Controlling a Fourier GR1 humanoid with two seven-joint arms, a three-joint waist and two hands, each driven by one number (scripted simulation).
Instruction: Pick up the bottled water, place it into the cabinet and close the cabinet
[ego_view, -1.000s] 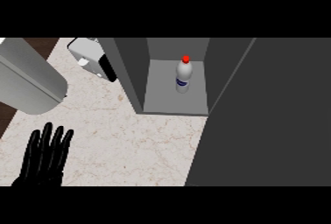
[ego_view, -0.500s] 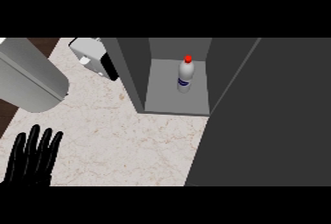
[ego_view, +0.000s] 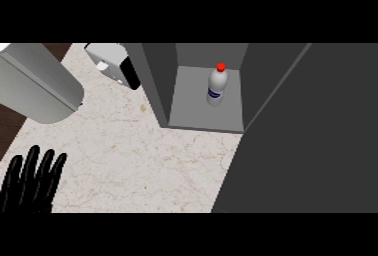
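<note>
Since the clear plastic water bottle with its red cap and blue label (ego_view: 215, 86) already stands upright on the grey shelf floor inside the open grey cabinet (ego_view: 205, 117), apart from both side walls, the placing looks done and what remains, by my reading, is closing up. The large dark grey cabinet door (ego_view: 310, 135) fills the right side of the view, swung out over the pale marbled stone counter (ego_view: 148, 160). The right hand shows nowhere, so whether it is on that door cannot be told. The black left hand (ego_view: 31, 180) sits at the lower left edge, well apart from the cabinet, fingers straight and upward, gripping nothing: still moving left, away from it. To close well, the door should be pushed on its outer face near the free edge, swung in a smooth arc, with the bottle left undisturbed. Behind stand a grey cylindrical appliance (ego_view: 35, 82) and a small white and black device (ego_view: 114, 65), both clear of the door's path.
</note>
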